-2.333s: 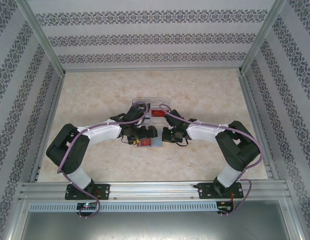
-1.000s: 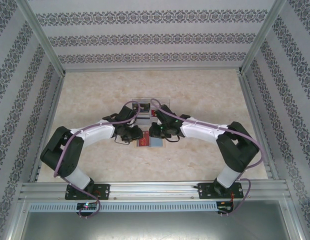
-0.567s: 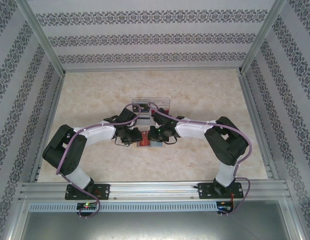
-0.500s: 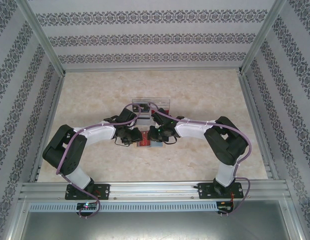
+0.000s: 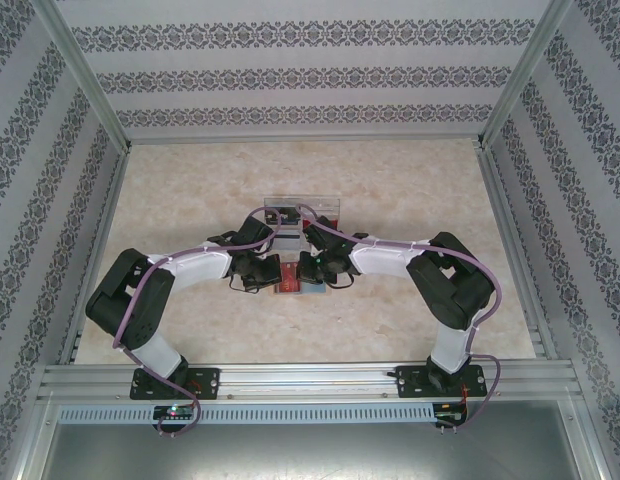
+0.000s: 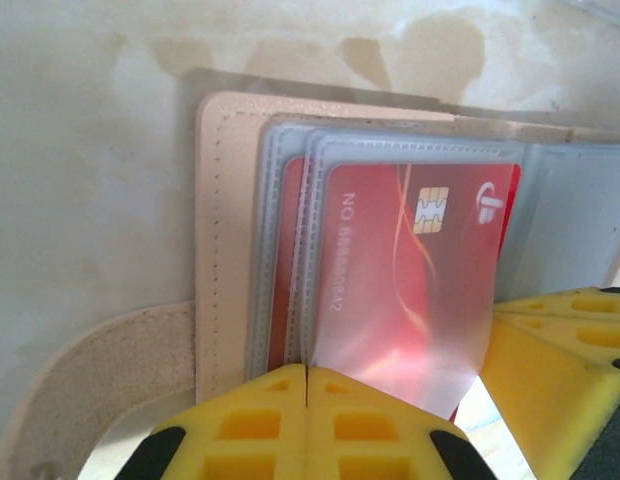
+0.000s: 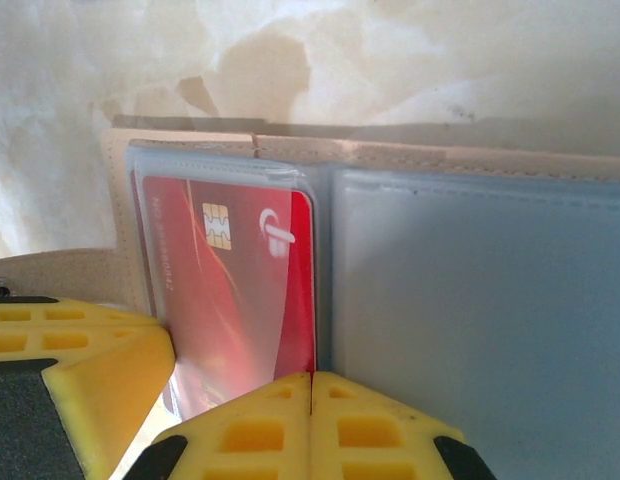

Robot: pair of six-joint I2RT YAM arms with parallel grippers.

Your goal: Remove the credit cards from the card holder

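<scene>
While left tool [image 6: 307, 400], right tool [image 7: 310, 400] sat pressed together at card holder [image 6: 215, 200], red credit card [image 6: 390, 270] looked light, stiff, slick; best gripped by short edge.

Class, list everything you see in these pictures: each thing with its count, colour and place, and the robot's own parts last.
table: one, beige marbled, under everything.
card holder: one, tan with clear sleeves, open flat mid-table.
red card: one plainly seen, chip showing, inside a clear sleeve.
clear box: one, transparent, beyond the card holder.
left gripper: one, yellow jaws shut, at the holder's near edge.
right gripper: one, yellow jaws shut, beside the left.
</scene>
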